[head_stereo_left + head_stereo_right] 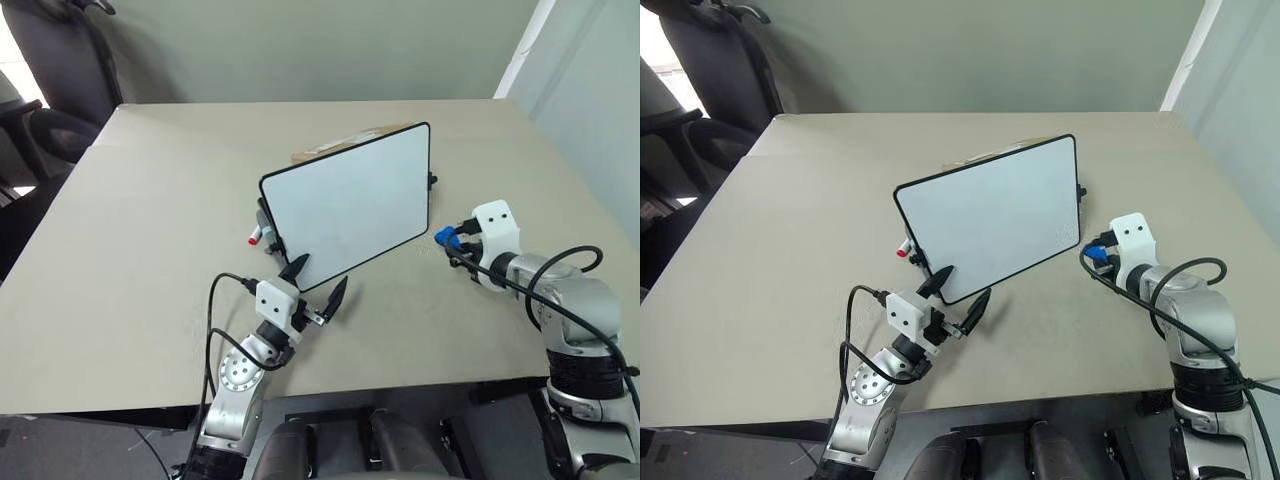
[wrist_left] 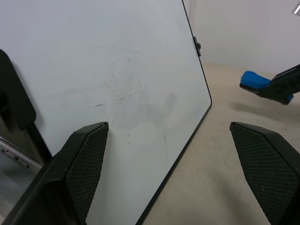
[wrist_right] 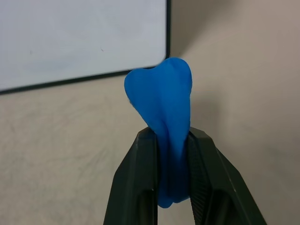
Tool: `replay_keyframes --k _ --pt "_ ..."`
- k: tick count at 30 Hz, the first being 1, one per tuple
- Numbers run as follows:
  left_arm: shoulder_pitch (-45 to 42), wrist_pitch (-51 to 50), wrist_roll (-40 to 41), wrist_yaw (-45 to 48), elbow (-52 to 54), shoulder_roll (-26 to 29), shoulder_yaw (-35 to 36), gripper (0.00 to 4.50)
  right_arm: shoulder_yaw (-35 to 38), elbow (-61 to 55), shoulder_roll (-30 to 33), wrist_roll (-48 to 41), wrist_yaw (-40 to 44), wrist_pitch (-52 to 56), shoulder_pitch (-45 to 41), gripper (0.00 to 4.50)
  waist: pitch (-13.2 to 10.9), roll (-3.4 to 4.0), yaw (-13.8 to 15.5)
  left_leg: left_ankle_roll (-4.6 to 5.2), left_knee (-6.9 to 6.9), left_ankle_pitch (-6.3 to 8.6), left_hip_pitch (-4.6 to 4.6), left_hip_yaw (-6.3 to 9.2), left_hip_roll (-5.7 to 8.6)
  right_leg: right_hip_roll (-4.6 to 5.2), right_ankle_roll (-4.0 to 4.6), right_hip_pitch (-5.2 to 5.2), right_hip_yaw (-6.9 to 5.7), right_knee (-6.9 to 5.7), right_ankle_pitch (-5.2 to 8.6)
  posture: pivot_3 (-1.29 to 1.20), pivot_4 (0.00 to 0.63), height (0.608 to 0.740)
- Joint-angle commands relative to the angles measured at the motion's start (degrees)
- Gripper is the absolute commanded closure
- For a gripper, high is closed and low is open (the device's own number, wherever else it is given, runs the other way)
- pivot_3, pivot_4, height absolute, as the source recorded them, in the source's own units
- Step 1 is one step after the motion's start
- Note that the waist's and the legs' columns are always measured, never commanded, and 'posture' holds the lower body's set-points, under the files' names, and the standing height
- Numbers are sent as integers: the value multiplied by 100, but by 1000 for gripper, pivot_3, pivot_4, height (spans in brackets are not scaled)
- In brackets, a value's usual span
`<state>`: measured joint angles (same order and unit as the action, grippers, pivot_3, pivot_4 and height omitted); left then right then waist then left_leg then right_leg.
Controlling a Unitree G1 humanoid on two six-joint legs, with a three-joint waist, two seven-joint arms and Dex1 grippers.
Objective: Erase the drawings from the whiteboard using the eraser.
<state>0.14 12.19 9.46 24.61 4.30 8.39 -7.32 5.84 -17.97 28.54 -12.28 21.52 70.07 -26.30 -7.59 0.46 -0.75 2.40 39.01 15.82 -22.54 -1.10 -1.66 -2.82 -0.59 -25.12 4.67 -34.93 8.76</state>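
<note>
The whiteboard (image 1: 350, 205) stands tilted on the table, its white face toward me inside a thin black frame. The drawings are out of view; the face carries just faint grey smears (image 2: 124, 96). My left gripper (image 1: 320, 278) is open at the board's lower left corner, and the board's bottom edge runs between its fingers (image 2: 86, 164). To the right of the board, just above the table, my right gripper (image 3: 172, 136) is shut on the eraser (image 3: 161, 93). That small blue chunk (image 1: 445, 237) sticks out past the fingertips, apart from the board's right edge.
A white marker with a red cap (image 1: 255, 238) lies behind the board's left edge. A brown flat piece (image 1: 330, 148) pokes out behind the board's top. Dark office chairs (image 1: 60, 70) stand past the table's far left corner. The table's front edge (image 1: 400, 385) is close to both arms.
</note>
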Motion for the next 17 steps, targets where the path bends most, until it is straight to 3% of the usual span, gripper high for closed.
replay_keyframes --k 1,5,17 --pt "-29 112 -4 -11 176 13 52 0 49 -192 49 -109 20 -27 8 2764 0 0 2 0 2 -1 0 0 0 0 1 1 0 0 -2 0 150 740" --pt "-14 96 -29 -44 273 34 72 0 -11 -352 171 -205 249 -432 272 1369 0 0 8 1 9 -2 3 0 0 0 -3 8 0 3 -8 0 150 740" --pt "-92 66 -34 -6 227 55 43 0 371 -1229 427 -840 969 -1617 950 1369 0 0 26 0 8 -2 8 -1 1 -1 -1 17 0 4 -4 0 150 740"
